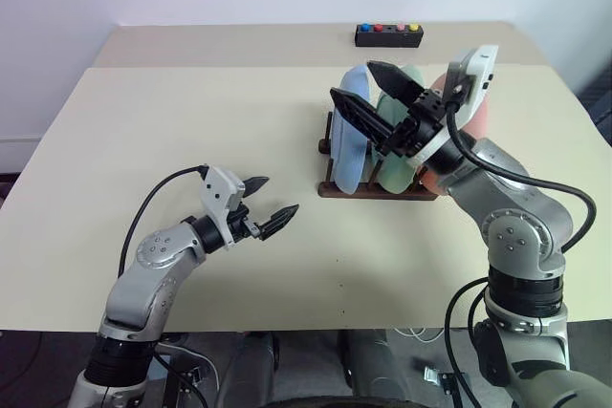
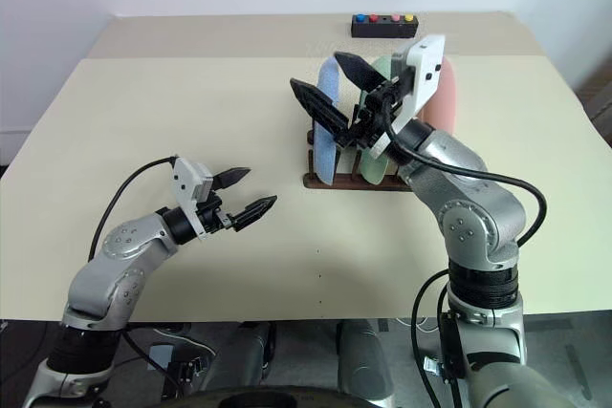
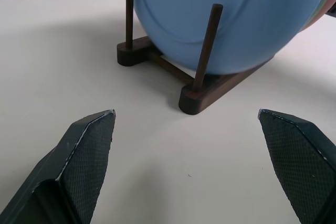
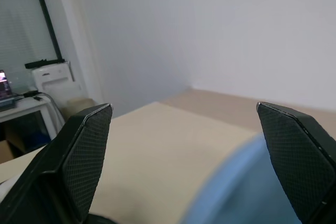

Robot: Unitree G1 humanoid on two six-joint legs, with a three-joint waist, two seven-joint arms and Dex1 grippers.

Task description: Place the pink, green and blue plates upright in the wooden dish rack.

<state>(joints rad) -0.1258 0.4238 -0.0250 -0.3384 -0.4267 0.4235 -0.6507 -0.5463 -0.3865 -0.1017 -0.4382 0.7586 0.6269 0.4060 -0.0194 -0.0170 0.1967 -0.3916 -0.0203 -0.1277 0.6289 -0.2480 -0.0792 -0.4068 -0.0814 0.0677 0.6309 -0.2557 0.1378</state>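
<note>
Left gripper (image 1: pixel 267 202): spread wide and empty, its two black wedge-shaped fingers (image 3: pixel 86 156) faced with fine cross-hatched pads, hovering low over the bench.
Bench (image 1: pixel 191 121): smooth, matte cream top beneath both grippers.
Right gripper (image 1: pixel 377 97): fingers splayed, grasping nothing, raised just above the plates' upper edges.
Wooden dish rack (image 3: pixel 195 94): dark-brown, rounded rail ends and slim round upright pegs, ahead of the left gripper, just below the right one.
Blue plate (image 3: pixel 231 14): round, matte, light blue, upright between pegs, the nearest plate to the left gripper.
Green plate (image 1: pixel 395 169): mint, upright behind the blue one.
Pink plate (image 2: pixel 442 93): salmon, upright, farthest from the left gripper.
Black box (image 1: pixel 389 36): rectangular, with coloured round buttons, well beyond the rack.
</note>
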